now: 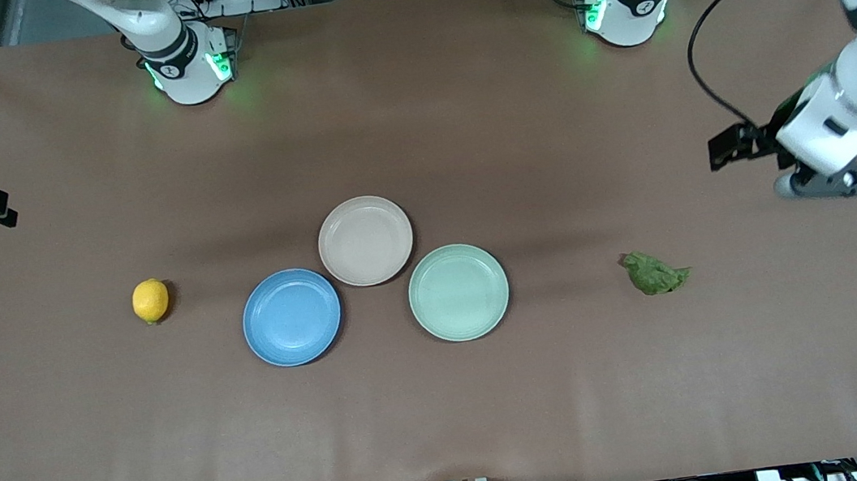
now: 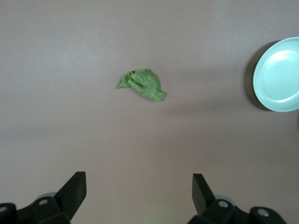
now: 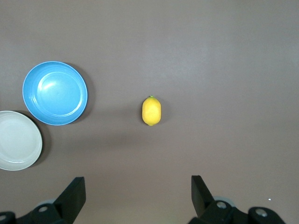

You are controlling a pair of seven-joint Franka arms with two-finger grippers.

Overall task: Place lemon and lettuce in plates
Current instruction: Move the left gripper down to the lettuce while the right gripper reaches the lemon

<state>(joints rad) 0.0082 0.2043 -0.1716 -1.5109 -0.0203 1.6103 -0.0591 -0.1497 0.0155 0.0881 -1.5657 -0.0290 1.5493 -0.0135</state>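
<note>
A small bumpy yellow lemon [image 1: 150,300] sits on the flat brown table [image 1: 449,409] toward the right arm's end. A crinkly dark-green lettuce [image 1: 656,272] lies toward the left arm's end. Between them sit three round smooth plates, close together: a blue plate [image 1: 291,317], a pale beige-pink plate [image 1: 365,241] and a mint-green plate [image 1: 459,292]. All are empty. The left gripper [image 2: 139,196] hangs spread wide over bare table near the lettuce. The right gripper [image 3: 138,196] hangs spread wide near the lemon.

lemon [image 1: 150,300], lettuce [image 1: 655,273] on table; plates [image 1: 291,317] bare
</note>
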